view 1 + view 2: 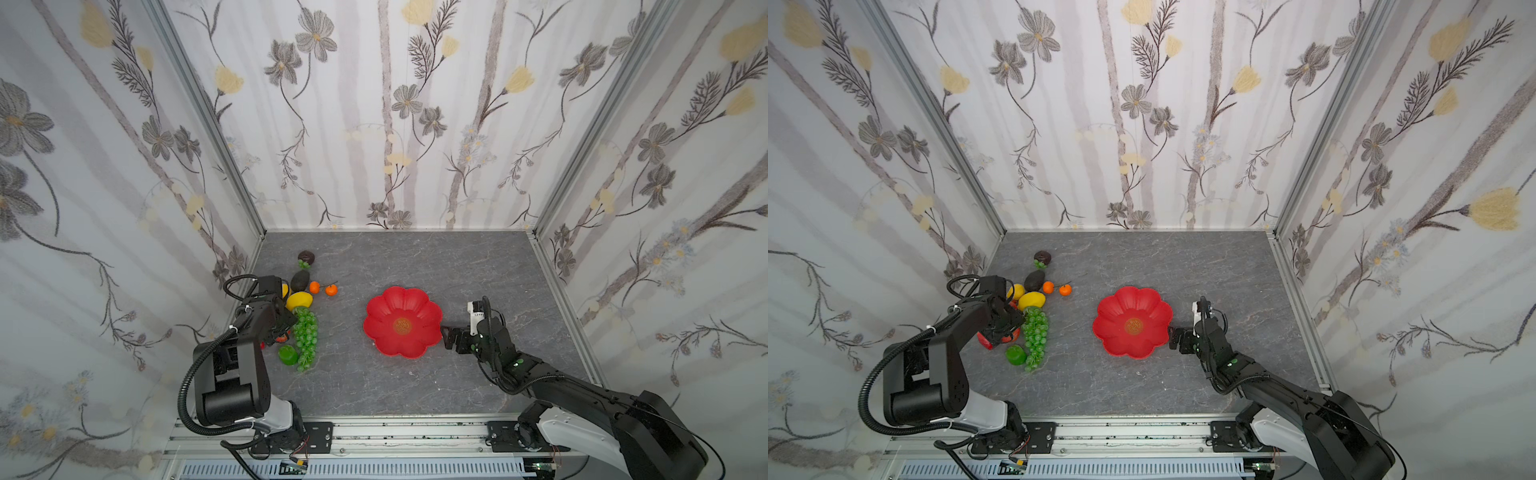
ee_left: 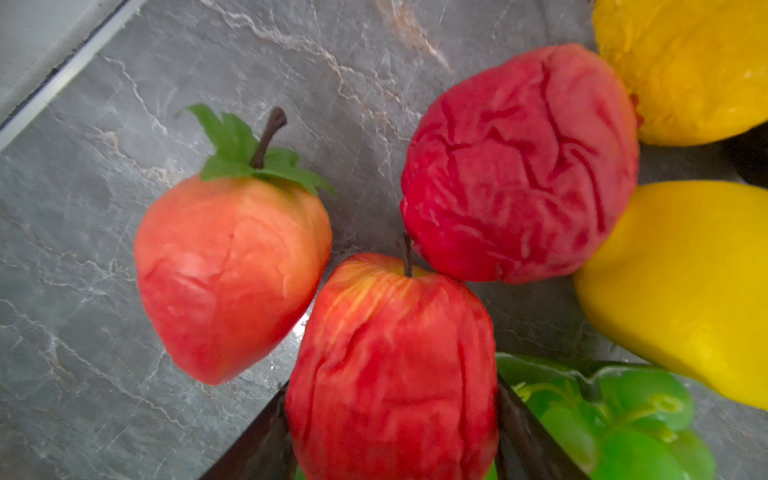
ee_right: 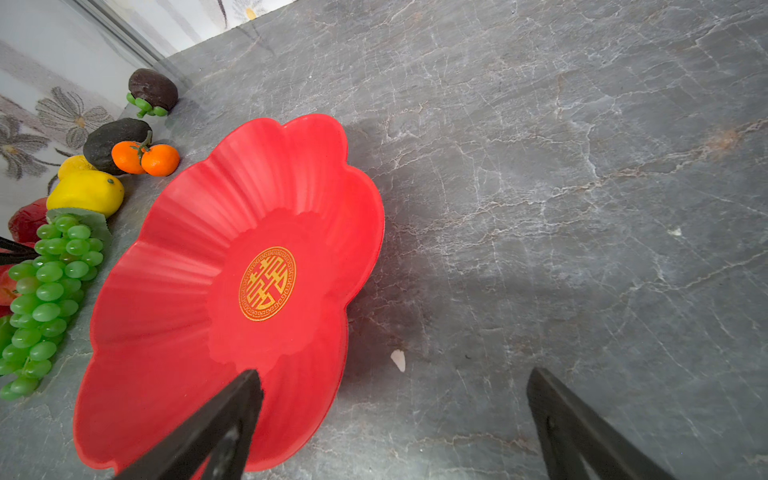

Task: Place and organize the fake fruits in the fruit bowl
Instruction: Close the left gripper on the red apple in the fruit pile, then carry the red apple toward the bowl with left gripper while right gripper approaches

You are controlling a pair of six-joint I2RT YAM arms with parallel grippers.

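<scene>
Left fingers [image 2: 257, 449] clasp an apple [image 2: 390, 365] near the table's [image 1: 415, 257] left edge, a grip the arm [image 1: 249, 332] hides in both top views; right fingers [image 3: 216, 432] gape empty beside the mid-table bowl [image 1: 399, 303].

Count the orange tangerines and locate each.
2. One small orange plastic tangerine lies beside the dark avocado; the other next to it, toward the red flower-shaped bowl. The left arm may hide more.
</scene>
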